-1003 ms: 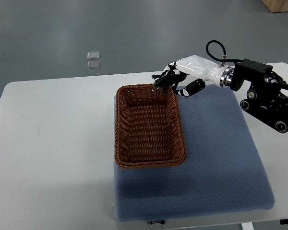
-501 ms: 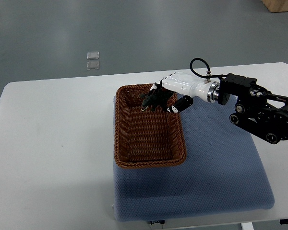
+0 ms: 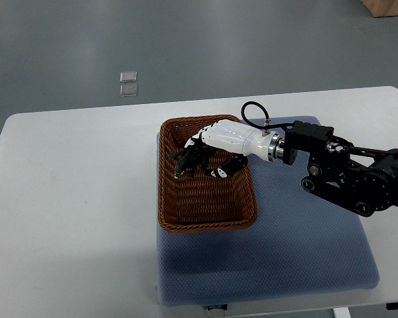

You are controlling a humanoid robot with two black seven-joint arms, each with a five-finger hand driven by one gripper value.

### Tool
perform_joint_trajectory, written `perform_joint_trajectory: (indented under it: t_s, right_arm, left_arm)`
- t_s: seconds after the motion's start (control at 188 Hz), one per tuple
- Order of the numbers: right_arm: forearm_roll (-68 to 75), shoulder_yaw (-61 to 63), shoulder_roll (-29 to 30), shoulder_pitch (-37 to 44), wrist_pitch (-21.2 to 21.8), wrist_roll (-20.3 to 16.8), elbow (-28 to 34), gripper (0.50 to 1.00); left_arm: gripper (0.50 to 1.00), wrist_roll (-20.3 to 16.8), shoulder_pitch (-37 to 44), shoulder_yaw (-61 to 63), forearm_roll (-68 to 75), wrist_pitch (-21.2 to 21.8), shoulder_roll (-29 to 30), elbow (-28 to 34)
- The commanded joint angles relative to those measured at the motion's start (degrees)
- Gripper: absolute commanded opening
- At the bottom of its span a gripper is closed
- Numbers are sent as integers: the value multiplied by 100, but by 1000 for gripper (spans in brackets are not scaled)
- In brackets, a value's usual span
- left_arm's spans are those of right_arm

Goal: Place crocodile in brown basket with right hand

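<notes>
The dark green toy crocodile (image 3: pixel 186 161) hangs in my right hand (image 3: pixel 204 158), over the far half of the brown wicker basket (image 3: pixel 168 196). My white fingers (image 3: pixel 202 138) curl over its back and the dark thumb (image 3: pixel 227 165) sits beside it, so the hand is shut on the toy. The crocodile's head points down and left, toward the basket floor. I cannot tell if it touches the weave. My right arm (image 3: pixel 338 175) reaches in from the right edge. No left arm shows.
The basket rests on the left part of a blue-grey mat (image 3: pixel 305 238) laid on a white table (image 3: pixel 66 212). Two small clear squares (image 3: pixel 128 83) lie on the grey floor beyond the table's far edge.
My right hand has carried the crocodile left and toward the near side, from the basket's far right corner to over its inside, and lower. The arm followed it.
</notes>
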Motion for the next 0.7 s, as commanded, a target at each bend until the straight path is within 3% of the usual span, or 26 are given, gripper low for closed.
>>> perform_joint_trajectory:
  t_s: [0.0, 0.165, 0.405, 0.693]
  right_arm:
    - [-4, -7, -5, -43, -122, -2, -67, 856]
    - [4, 11, -57, -43, -130, -2, -76, 913]
    - [382, 547, -66, -122, -183, -20, -251, 915]
    - [2385, 2383, -14, -1036, -139, -72, -541, 913]
  left_arm:
    - [1000, 0, 0, 0, -2, 1, 0, 0]
    - [1000, 8, 0, 0, -2, 1, 0, 0]
    - [1000, 0, 0, 0, -2, 1, 0, 0]
    - [1000, 0, 0, 0, 6, 1, 0, 0]
